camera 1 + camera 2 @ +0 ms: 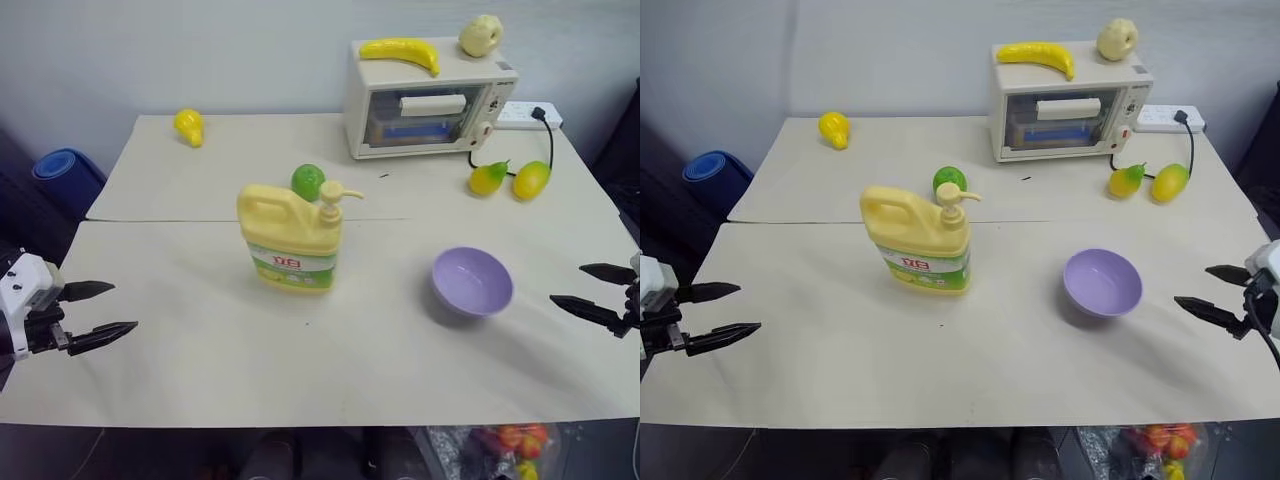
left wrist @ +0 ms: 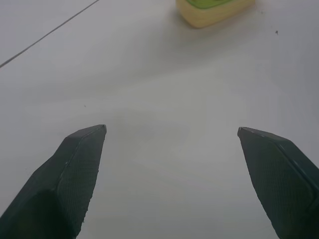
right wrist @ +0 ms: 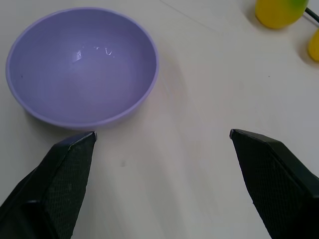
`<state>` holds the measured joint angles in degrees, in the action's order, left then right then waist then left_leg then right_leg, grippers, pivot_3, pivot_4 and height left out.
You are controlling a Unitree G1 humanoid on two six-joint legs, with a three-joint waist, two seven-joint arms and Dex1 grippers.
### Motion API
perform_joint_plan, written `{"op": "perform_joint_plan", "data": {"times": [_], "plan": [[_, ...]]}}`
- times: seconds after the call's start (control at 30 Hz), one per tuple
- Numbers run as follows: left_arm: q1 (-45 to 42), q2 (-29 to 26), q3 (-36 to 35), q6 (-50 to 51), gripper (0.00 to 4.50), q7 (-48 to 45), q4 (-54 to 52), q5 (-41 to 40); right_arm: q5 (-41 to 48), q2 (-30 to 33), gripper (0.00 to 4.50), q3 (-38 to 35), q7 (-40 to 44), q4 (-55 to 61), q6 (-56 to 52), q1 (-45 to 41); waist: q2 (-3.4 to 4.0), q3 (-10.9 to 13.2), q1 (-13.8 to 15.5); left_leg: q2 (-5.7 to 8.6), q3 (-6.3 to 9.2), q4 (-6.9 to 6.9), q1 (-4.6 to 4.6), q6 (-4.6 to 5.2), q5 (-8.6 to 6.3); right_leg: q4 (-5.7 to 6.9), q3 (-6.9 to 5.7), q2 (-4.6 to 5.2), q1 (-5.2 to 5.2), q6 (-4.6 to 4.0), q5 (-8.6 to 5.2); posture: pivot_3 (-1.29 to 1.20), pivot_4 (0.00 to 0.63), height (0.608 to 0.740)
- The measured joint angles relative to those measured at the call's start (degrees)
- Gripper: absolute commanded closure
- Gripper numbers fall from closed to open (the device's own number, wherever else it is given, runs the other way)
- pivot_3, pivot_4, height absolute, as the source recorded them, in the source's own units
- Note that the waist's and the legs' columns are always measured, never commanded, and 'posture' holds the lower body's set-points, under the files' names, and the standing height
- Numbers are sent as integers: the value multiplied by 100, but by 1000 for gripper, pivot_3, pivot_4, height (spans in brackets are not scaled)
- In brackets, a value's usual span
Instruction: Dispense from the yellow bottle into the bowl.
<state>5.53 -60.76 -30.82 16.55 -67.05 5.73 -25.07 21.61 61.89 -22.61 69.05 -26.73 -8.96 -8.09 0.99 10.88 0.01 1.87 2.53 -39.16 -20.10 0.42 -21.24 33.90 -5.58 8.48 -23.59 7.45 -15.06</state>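
Observation:
The yellow bottle [image 1: 290,238], a pale-yellow jug with a handle, a pump nozzle and a green-white label, stands upright in the middle of the table. To its right sits the lavender bowl [image 1: 472,282], empty and upright. My left gripper [image 1: 108,309] hovers open at the table's left edge, well away from the bottle; the bottle's base [image 2: 213,11] shows in the left wrist view. At the table's right edge my right gripper [image 1: 585,287] is open, a short way right of the bowl [image 3: 82,64].
A white toaster oven [image 1: 430,100] with a banana [image 1: 402,50] and a pale fruit on top stands at the back right. Two yellow-green fruits [image 1: 510,179] lie in front of it, a green fruit [image 1: 307,181] behind the bottle, a yellow fruit [image 1: 189,126] at the back left.

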Motion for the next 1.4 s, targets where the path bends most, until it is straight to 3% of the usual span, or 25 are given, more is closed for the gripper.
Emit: {"op": "perform_joint_plan", "data": {"times": [0.6, 0.83, 0.97, 1.17, 1.37, 1.4], "plan": [[-646, 60, 92, 301, 0, 105, 310, -100, 68, -27, 20, -27, -66, 518, -285, 102, 0, 0, -12, 0, -14, 0, 4, 1, 0, 8, 11, -5, -2, 3, 2, 0, 150, 740], [-826, -294, -225, 2148, 0, -491, -1426, -1866, 508, -227, 20, 26, -268, 2407, -1104, 206, -3, 2, -6, -4, -8, -2, 1, -1, 0, 8, 14, -4, -3, 5, 3, 0, 150, 740], [-1328, -744, -216, 2735, 0, -753, -2451, -2784, 549, -404, 20, 521, -633, 3416, -1629, 174, -2, 2, -5, -2, -8, -4, 4, -2, 0, 9, 21, -4, -2, 4, 3, 0, 150, 740], [-2146, -1036, 785, 2638, 0, -1083, -3219, -2886, 367, -731, 20, 1191, -1169, 4182, -2087, 541, -1, 2, 44, 28, -12, -4, 1, -1, 1, 6, 31, -13, -3, 6, 4, 0, 150, 740], [-3462, -1008, 1857, 2516, 0, -1266, -3040, -2745, -64, -1091, 20, 1642, -1614, 4195, -2067, 728, -5, 2, 56, 34, -27, -6, 3, 3, 3, 9, 50, -23, -5, 12, 9, 0, 150, 740], [-3570, -984, 1987, 2477, 0, -1292, -2975, -2659, -132, -1157, 193, 1709, -1694, 4175, -2053, 690, -5, 2, 36, 32, -28, -6, 4, 3, 3, 10, 52, -27, -6, 12, 9, 0, 150, 740]]}}
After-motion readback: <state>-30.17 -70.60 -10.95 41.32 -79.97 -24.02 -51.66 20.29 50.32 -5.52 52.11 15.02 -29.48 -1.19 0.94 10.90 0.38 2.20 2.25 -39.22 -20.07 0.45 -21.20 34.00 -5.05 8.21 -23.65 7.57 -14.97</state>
